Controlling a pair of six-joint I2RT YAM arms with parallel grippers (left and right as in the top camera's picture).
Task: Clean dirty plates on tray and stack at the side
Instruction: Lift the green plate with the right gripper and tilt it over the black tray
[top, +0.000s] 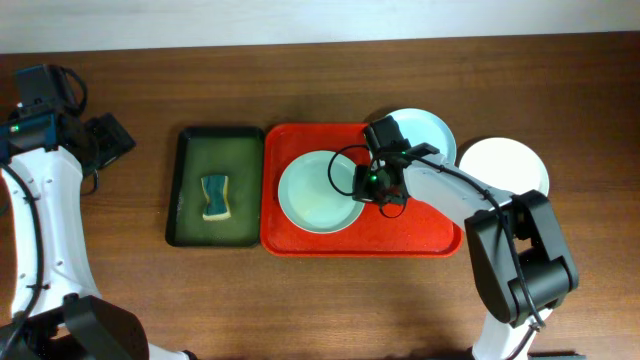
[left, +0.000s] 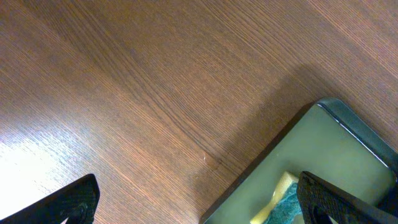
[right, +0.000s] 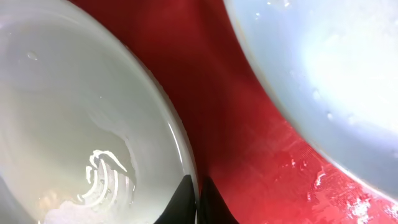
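plate (top: 320, 192): pale green, glossy | tray (top: 300, 240): red, water-beaded

Overhead: high, straight down, only part of table (top: 320, 300) in frame. Left wrist: raised, oblique, well above bare wood; green tray (left: 323, 155) corner at lower right, shared with overhead's left. Right wrist: extremely close, down onto red tray (right: 230, 93) between plates (right: 74, 112), shared with overhead's centre.
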